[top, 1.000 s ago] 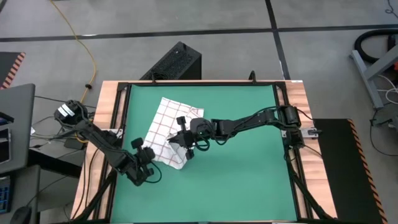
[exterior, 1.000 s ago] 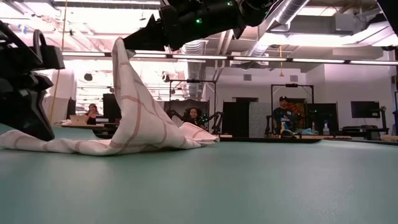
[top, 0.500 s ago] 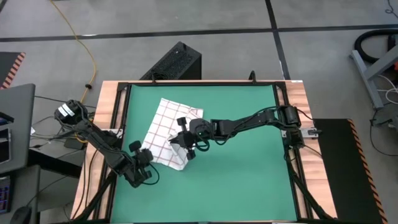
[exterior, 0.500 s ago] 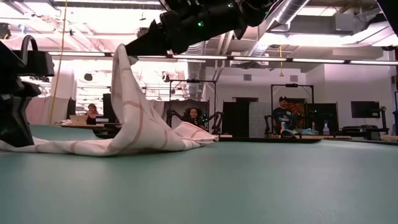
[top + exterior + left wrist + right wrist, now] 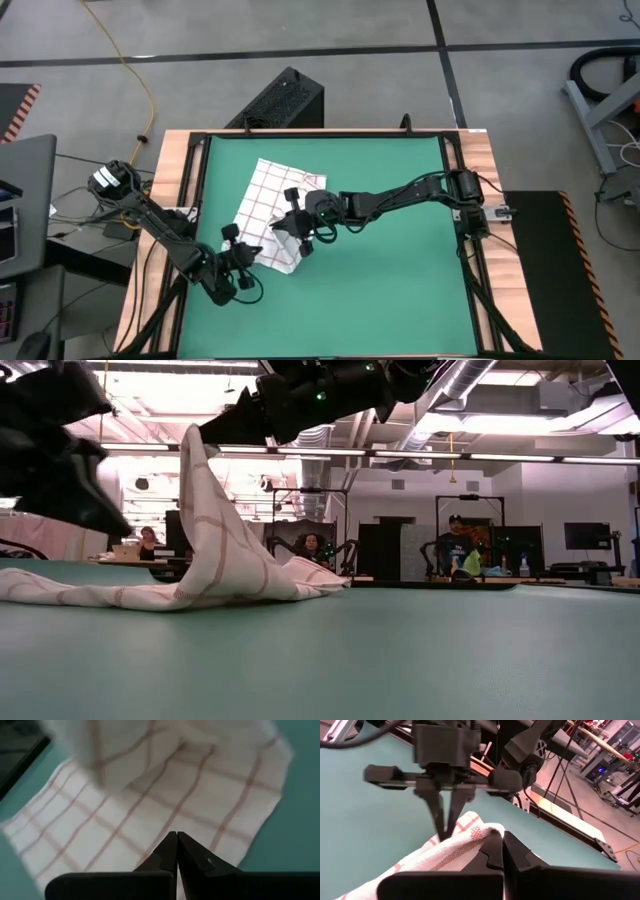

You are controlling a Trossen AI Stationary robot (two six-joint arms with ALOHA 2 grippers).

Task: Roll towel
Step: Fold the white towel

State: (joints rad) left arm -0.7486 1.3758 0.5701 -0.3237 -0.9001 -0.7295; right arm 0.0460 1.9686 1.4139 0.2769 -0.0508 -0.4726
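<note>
One towel (image 5: 268, 215) on the green mat (image 5: 400, 280) of the bench, toward the mat's left half. Two arms. Right pincer (image 5: 284, 226) pinched closed on a towel fold, lifting it into a peak above the mat. Left pincer (image 5: 250, 253) closed, holding nothing, hanging just over the towel's near edge. Three people are beyond the bench.

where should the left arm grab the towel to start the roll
Take the flat free corner of the towel nearest the left gripper, coming in low from the mat's near-left side. That edge lies slack on the mat, while the right gripper, jaws shut, holds the middle tented up.
</note>
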